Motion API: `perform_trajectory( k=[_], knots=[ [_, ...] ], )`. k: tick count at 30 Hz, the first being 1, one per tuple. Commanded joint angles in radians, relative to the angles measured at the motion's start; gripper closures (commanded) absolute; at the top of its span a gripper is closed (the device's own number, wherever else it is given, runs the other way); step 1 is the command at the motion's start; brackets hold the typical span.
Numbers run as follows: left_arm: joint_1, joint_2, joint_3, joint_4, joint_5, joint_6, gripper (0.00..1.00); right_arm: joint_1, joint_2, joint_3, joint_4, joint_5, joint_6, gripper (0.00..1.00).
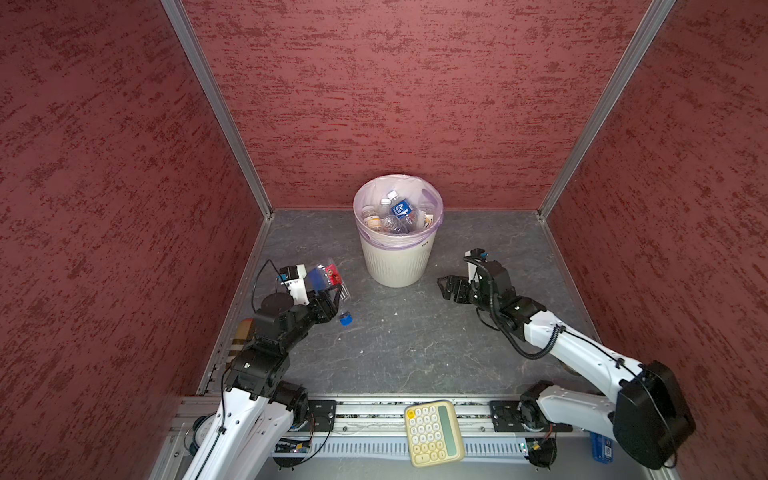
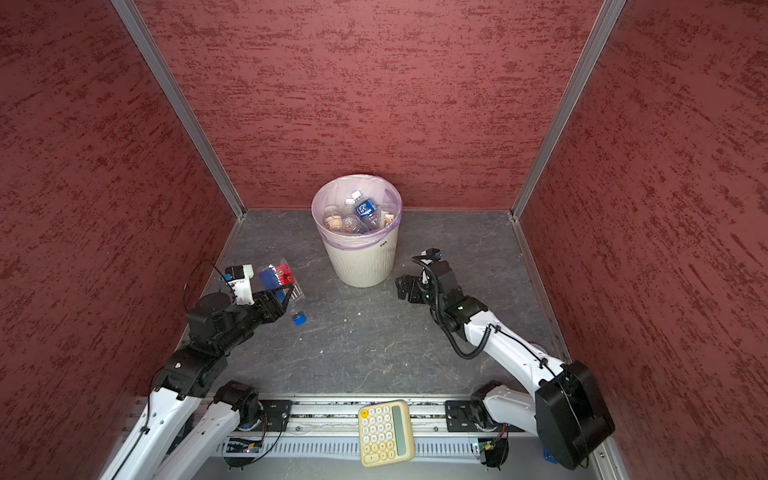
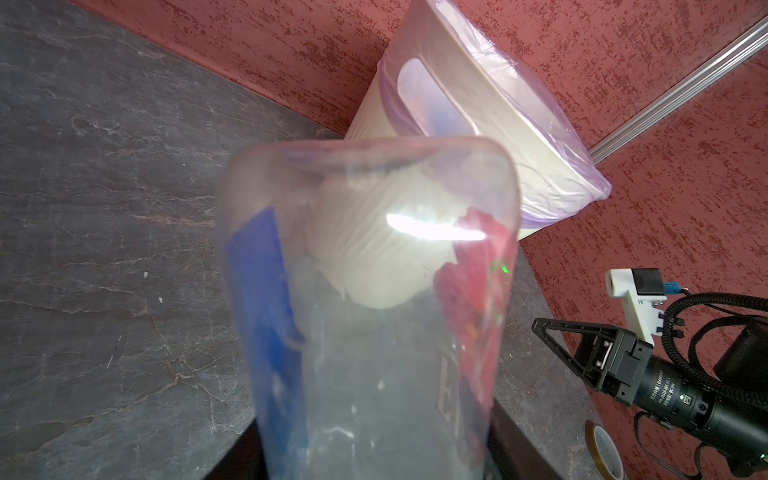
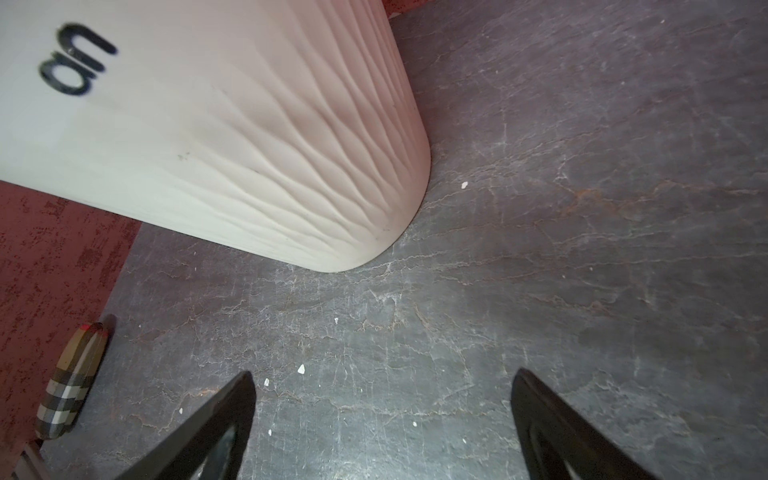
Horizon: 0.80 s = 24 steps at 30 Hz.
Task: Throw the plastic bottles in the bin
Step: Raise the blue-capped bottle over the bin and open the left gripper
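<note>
Mottled red walls (image 1: 415, 83) (joined by aluminium corner posts (image 1: 218, 108)) enclose a dark grey, slate-like floor (image 1: 415, 332).

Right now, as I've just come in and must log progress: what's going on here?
The left gripper is shut on a clear plastic bottle with a blue-and-red label and a blue cap. It holds the bottle to the left of the bin, not yet over its rim. Several bottles already lie inside the bin. The right gripper hangs open and empty beside the bin's base.

I see soft, even light; the bin (image 1: 397, 266) throws little shadow on the surface (image 1: 415, 332). Before the bin, the close bottle (image 3: 365, 332) is blurred, with a white glare streak.
</note>
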<state>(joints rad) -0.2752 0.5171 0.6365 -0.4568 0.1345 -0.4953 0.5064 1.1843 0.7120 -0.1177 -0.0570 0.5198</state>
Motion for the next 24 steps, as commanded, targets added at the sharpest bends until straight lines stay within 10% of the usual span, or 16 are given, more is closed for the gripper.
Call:
perform_trajectory(
  k=[1,10,18,22,24],
  knots=[
    [-0.002,0.029,0.071,0.024,0.027,0.034,0.39,-0.007,0.003,0.035,0.037,-0.013,0.013,0.04],
    [-0.024,0.341,0.358,0.153,0.071,0.065,0.43,-0.006,-0.042,-0.002,0.050,-0.007,0.020,0.04],
    [-0.063,0.878,0.912,0.211,0.113,0.069,0.44,-0.007,-0.113,-0.085,0.082,-0.014,0.071,0.04],
    [-0.055,1.124,1.132,0.109,0.151,0.030,0.00,-0.007,-0.148,-0.094,0.058,-0.002,0.073,0.04],
    [-0.056,1.171,1.165,0.083,0.148,0.037,0.00,-0.007,-0.171,-0.094,0.037,0.010,0.068,0.04]
  ],
)
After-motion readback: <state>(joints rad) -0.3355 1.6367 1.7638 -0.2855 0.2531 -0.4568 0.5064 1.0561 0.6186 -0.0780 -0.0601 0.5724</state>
